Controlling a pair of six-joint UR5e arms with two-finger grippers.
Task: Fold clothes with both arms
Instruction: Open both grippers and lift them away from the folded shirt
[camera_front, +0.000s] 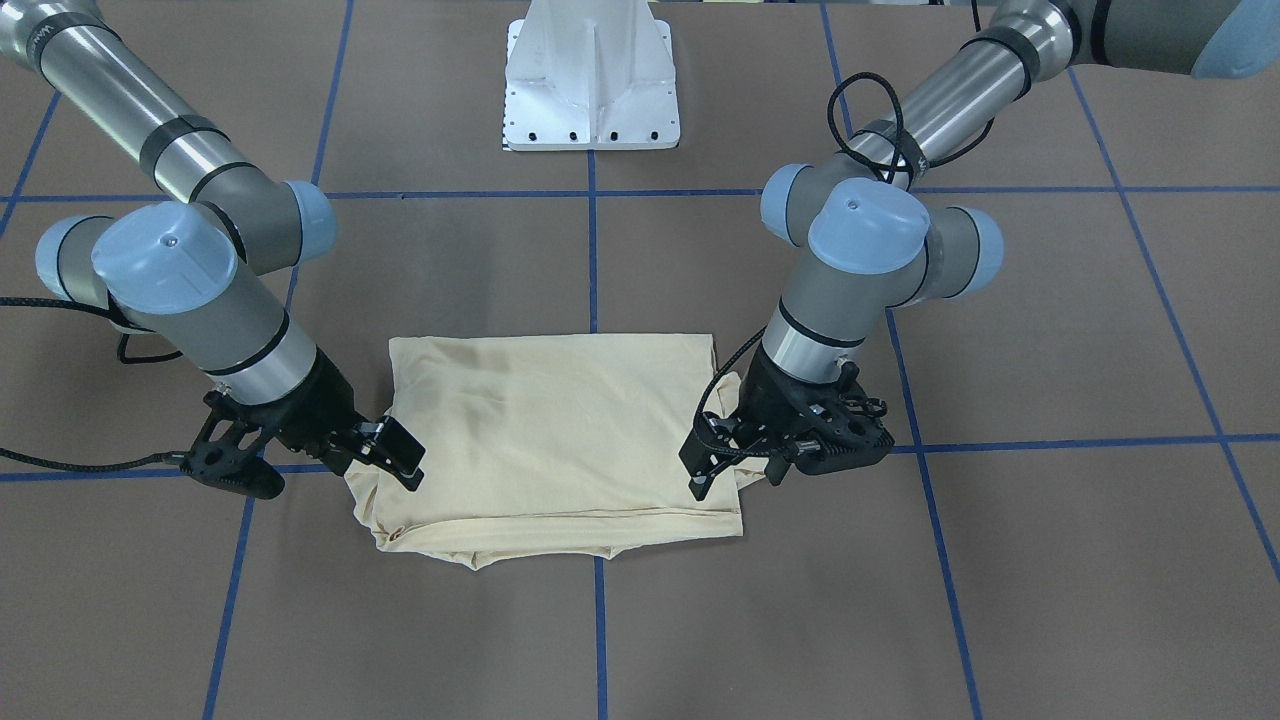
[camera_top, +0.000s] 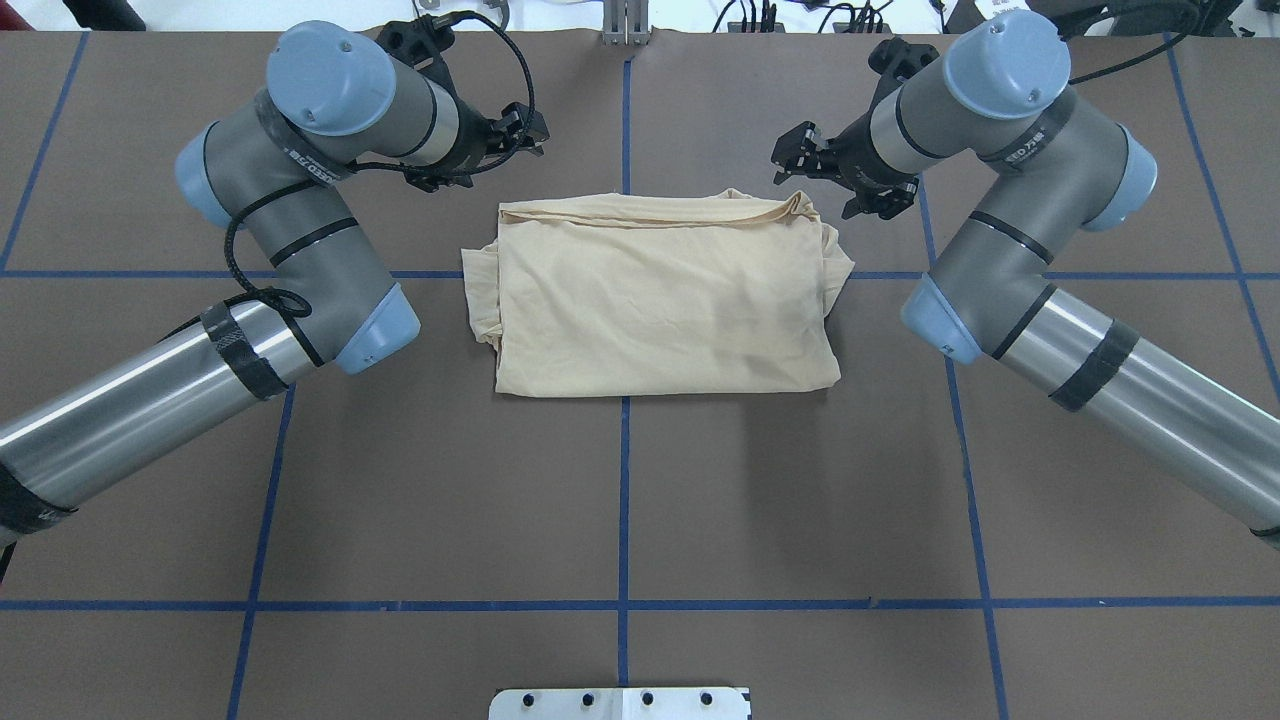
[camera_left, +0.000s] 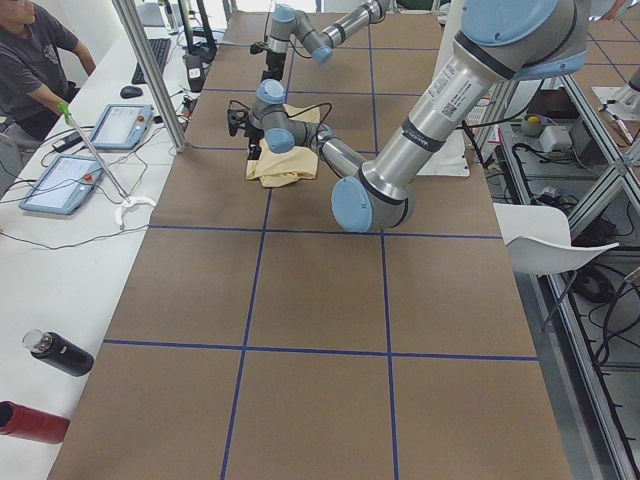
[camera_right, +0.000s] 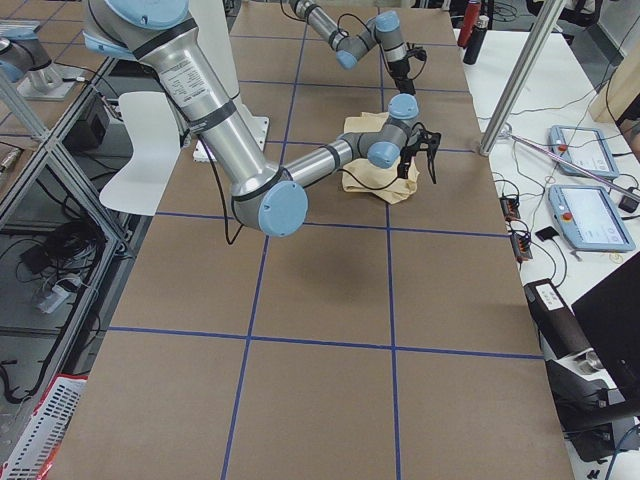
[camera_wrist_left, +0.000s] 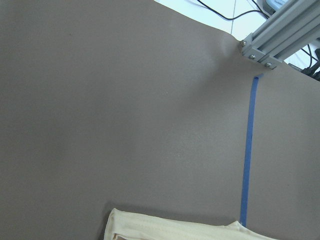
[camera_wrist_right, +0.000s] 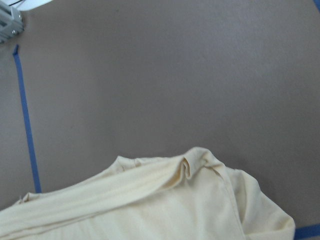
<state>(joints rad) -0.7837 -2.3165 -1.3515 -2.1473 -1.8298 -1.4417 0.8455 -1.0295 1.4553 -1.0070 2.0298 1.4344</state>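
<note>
The pale cream-yellow T-shirt (camera_top: 660, 310) lies folded into a rough rectangle on the brown counter (camera_top: 620, 500). It sits midway between the counter's two ends and nearer the operators' edge than the robot's edge. Its plain side faces up, lightly creased. A blue tape line (camera_top: 624, 480) running from edge to edge passes under its middle. The side toward the operators' edge is a soft rolled fold. At both short sides, lower layers of cloth stick out a little from under the top layer (most raggedly at the corner by the right arm (camera_top: 1000, 230)).

The left end effector (camera_front: 736, 484) hangs at the shirt's corner toward the operators' edge and the counter's left end. Its fingers are spread and point down, gripping nothing. The right end effector (camera_front: 415, 470) is at the matching corner toward the counter's right end, with its fingers likewise spread and gripping nothing. Each wrist view looks across the counter toward the operators' edge, with the shirt's rolled edge along the bottom. The left arm (camera_top: 300, 230) and the right arm reach in from the robot's edge, elbows bent toward the shirt.

A white pedestal base (camera_front: 590, 90) stands at the middle of the robot's edge. Beyond the operators' edge is a white bench (camera_left: 60, 250) with an operator (camera_left: 30, 50) in a dark shirt and two tablet-like pendants (camera_left: 120, 125). A black bottle (camera_left: 58, 354) and a red bottle (camera_left: 28, 420) lie on it nearer the counter's left end.
</note>
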